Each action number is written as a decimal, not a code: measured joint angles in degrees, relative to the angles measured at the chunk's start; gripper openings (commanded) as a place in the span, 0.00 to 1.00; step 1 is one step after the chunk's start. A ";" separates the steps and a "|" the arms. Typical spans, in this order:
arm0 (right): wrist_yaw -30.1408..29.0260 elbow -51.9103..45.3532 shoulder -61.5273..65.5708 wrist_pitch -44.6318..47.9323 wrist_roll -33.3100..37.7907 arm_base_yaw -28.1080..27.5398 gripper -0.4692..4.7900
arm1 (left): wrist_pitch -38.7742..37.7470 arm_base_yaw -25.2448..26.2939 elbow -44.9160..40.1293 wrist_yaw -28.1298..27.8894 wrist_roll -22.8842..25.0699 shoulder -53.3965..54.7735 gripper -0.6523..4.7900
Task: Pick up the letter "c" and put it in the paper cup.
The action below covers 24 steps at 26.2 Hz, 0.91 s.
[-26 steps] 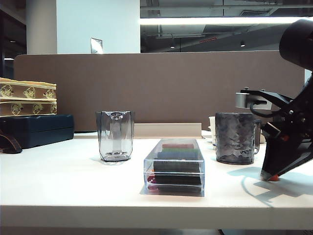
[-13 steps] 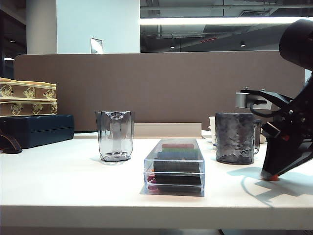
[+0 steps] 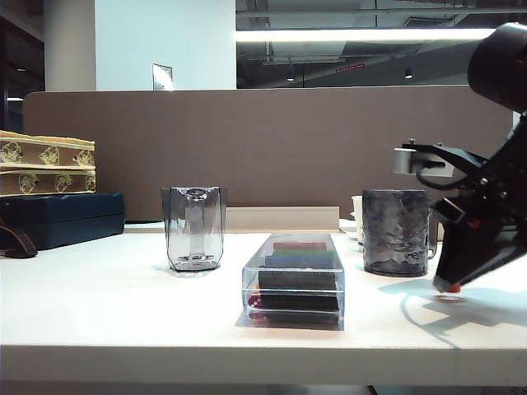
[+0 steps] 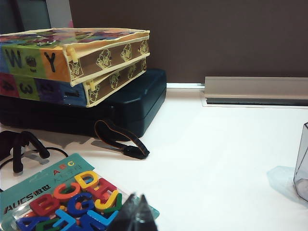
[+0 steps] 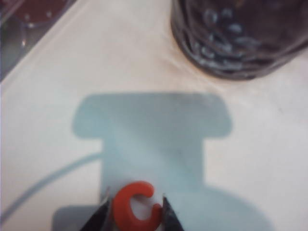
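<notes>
- Nearest the right wrist camera, the right gripper (image 5: 135, 211) was clamped on the letter "c" (image 5: 136, 204), its two fingertips pressing the red piece from either side.
- Compared with a second earlier, the gripper tip sat slightly higher and a gap showed between it and the table (image 3: 123, 304), just right of the dark mug (image 3: 397, 231); I judged the pick done and the carry to the cup next.
- Only the right wrist view showed the letter clearly; in the exterior view it was a red speck at the tip (image 3: 449, 287).
- Left of the dark mug stood the clear box (image 3: 295, 280) and, farther left, a clear faceted cup (image 3: 194, 228); no paper cup could be identified.
- The left gripper (image 4: 136, 215) appeared only in the left wrist view, tips together and empty, above a letter sheet (image 4: 62, 199).
</notes>
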 measured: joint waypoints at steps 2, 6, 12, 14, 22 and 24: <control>0.72 0.83 -0.02 0.00 0.00 0.00 0.29 | -0.02 0.00 0.00 0.00 0.00 -0.02 0.11; 0.85 3.58 -0.20 -0.94 0.00 0.00 0.29 | 0.00 0.00 0.00 0.00 0.00 -0.02 0.11; 0.85 5.38 -2.12 -2.16 0.00 0.00 0.29 | 0.00 0.00 0.00 0.00 0.00 -0.02 0.11; 0.85 5.51 -3.08 -2.21 0.00 0.00 0.29 | 0.00 0.00 0.00 -0.02 0.00 -0.02 0.11; 2.29 13.94 -3.48 -1.70 -0.07 -0.04 0.29 | -0.02 0.00 0.00 -0.02 0.00 -0.02 0.11; 3.91 15.63 -3.45 -1.09 -1.31 -0.04 0.29 | -0.02 0.00 0.00 0.00 0.00 -0.02 0.11</control>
